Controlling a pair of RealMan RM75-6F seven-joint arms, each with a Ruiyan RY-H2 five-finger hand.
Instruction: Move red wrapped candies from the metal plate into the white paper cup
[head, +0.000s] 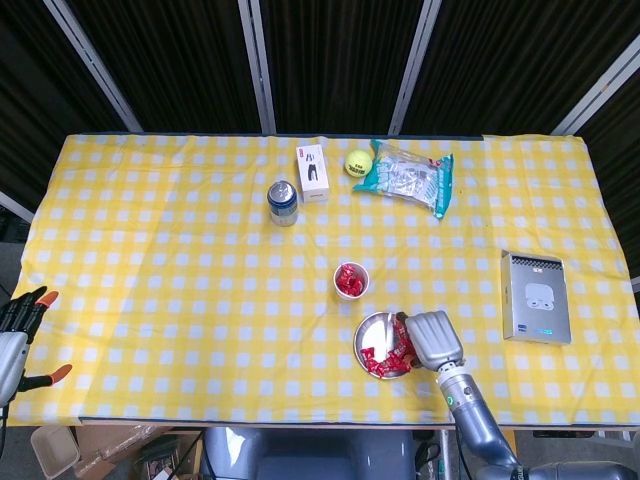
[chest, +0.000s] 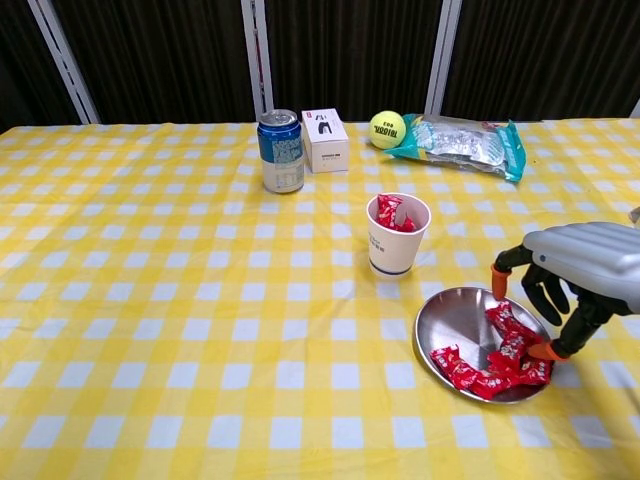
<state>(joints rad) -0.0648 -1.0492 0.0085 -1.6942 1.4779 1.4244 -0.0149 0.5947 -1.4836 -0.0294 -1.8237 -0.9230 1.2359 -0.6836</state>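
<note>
The right hand (chest: 570, 285) is seen above the right edge of the metal plate (chest: 452, 318), with its fingers (chest: 545, 293) spread and curled downward, the orange tips close to the red wrapped candies (chest: 495, 358); nothing is shown held in it, though whether a fingertip touches a candy cannot be told. The candies are heaped along the near and right part of the plate, the far part on the left being bare metal. Just beyond the plate the white paper cup (chest: 397, 237) is stood upright, apart from the plate, and red candies are visible inside it. The left hand (head: 22, 332) is shown only in the head view, at the far left edge off the surface (head: 180, 300), with fingers apart and nothing in them. The surface is covered with a yellow checked cloth. Toward the back a blue can (chest: 281, 151) is stood beside a small white box (chest: 325, 140), with a tennis ball (chest: 387, 129) and a plastic snack bag (chest: 462, 145) further right. A grey boxed item (head: 536, 296) is laid well to the right in the head view.
</note>
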